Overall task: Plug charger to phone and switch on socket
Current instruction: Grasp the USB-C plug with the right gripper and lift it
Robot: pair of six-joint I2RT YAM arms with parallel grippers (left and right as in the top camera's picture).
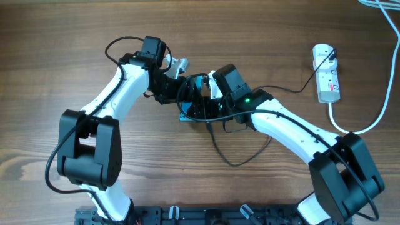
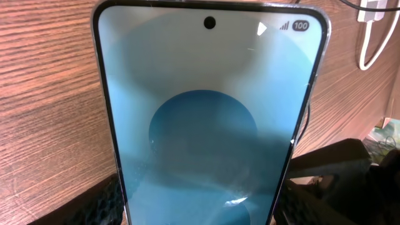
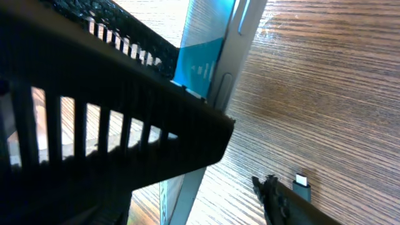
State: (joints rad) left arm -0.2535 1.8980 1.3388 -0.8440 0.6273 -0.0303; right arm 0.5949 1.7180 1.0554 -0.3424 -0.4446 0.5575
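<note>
The phone sits at the table's middle, where both arms meet. In the left wrist view its lit blue screen fills the frame. My left gripper is shut on it, a dark finger against each long edge. My right gripper stands open beside the phone's edge. The charger's small plug tip lies on the wood just outside the right finger, not between the jaws. Its thin black cable loops across the table to the white socket.
The socket's thick white lead curves along the right side of the table and off the top right corner. The charger cable's slack loop lies in front of the right arm. Bare wood lies to the left and front.
</note>
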